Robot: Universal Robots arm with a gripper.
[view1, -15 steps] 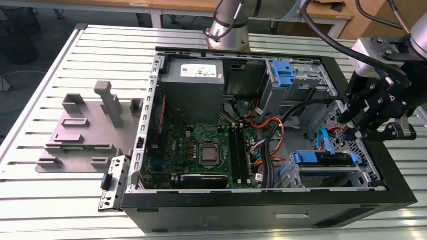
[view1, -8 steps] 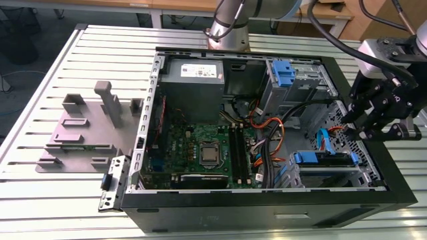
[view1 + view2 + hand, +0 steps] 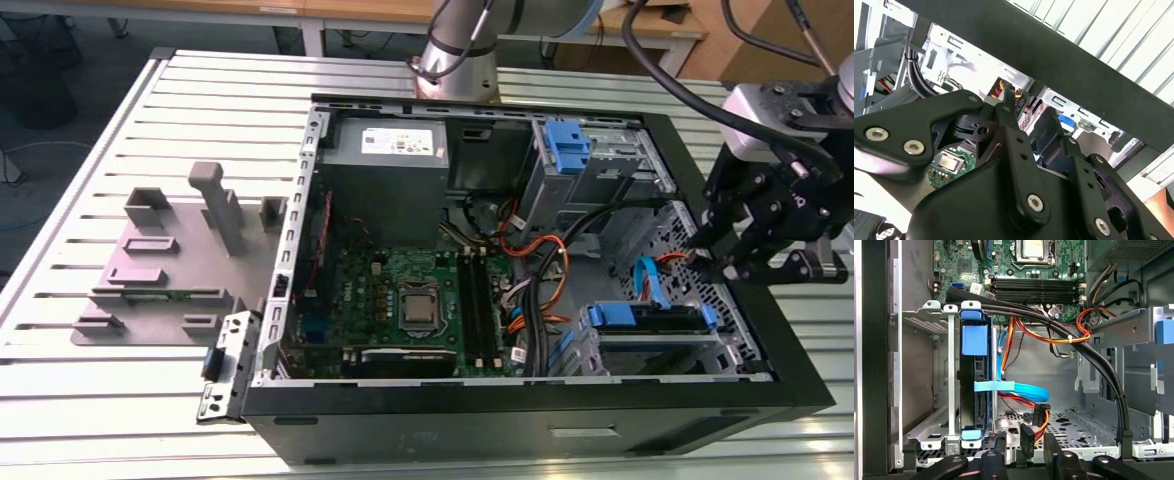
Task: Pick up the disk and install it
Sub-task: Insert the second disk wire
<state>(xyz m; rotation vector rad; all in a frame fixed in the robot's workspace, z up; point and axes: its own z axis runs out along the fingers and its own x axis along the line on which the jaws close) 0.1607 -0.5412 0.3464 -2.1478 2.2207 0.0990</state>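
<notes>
The disk (image 3: 974, 385) stands edge-on in its blue carrier inside the metal drive cage (image 3: 949, 390) of the open computer case. In the exterior view the disk's blue carrier front (image 3: 647, 316) shows in the cage at the case's lower corner on the exterior view's right. My gripper (image 3: 750, 262) hangs above the case wall on that side, just off the cage. In the first wrist view my gripper (image 3: 1025, 444) is open, with its fingertips (image 3: 1000, 442) apart and holding nothing. A black cable plug (image 3: 1027, 439) lies beyond the gap.
Thick black cables (image 3: 1094, 355) and orange and red wires cross the bay beside the cage. The grey power supply (image 3: 387, 150), an empty blue bracket (image 3: 567, 150) and the motherboard (image 3: 414, 300) fill the case. A grey fixture (image 3: 174, 260) sits on the slatted table at the exterior view's left.
</notes>
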